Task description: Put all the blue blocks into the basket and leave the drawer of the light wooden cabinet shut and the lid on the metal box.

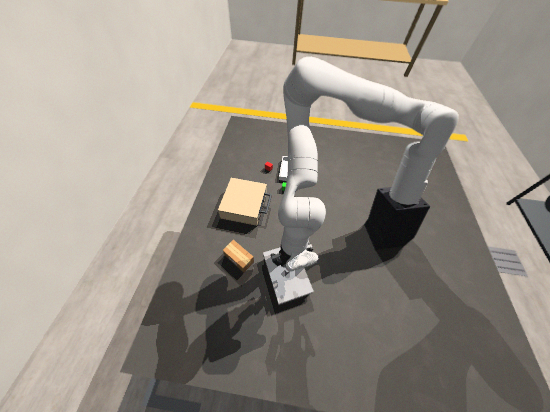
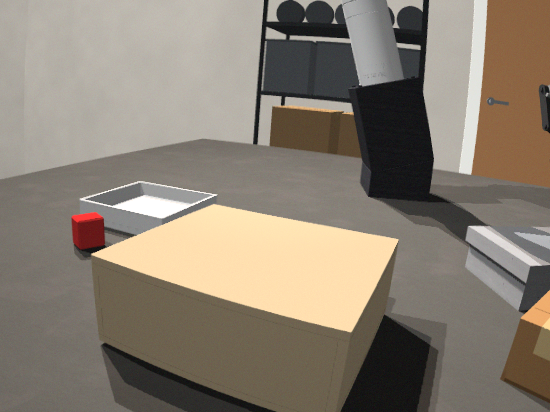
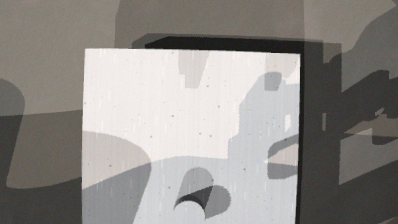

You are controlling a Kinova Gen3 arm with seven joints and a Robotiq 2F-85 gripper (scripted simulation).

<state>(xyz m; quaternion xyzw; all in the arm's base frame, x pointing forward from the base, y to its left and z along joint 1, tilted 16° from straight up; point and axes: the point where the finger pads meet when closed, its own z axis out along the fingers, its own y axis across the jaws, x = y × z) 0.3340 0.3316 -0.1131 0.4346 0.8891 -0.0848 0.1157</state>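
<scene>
Standing left of the metal box (image 1: pixel 295 289) (image 2: pixel 500 267) (image 3: pixel 160 110) in the top view are the cabinet (image 1: pixel 243 199) (image 2: pixel 245 267) and, nearer, a wooden block (image 1: pixel 238 255) (image 2: pixel 532 352). A red block (image 1: pixel 268 166) (image 2: pixel 88 231) sits beside the basket (image 1: pixel 283 170) (image 2: pixel 115 219), far side of the counter (image 1: pixel 350 322) (image 2: pixel 45 292) (image 3: pixel 40 150). Only the top view shows the green block (image 1: pixel 284 186) and drawer handle (image 1: pixel 266 203); the wrist view shows the lid's knob (image 3: pixel 190 211). The hand (image 1: pixel 287 270) (image 2: pixel 545 108) is partway open, gripping nothing, above the lid; contact is unclear.
</scene>
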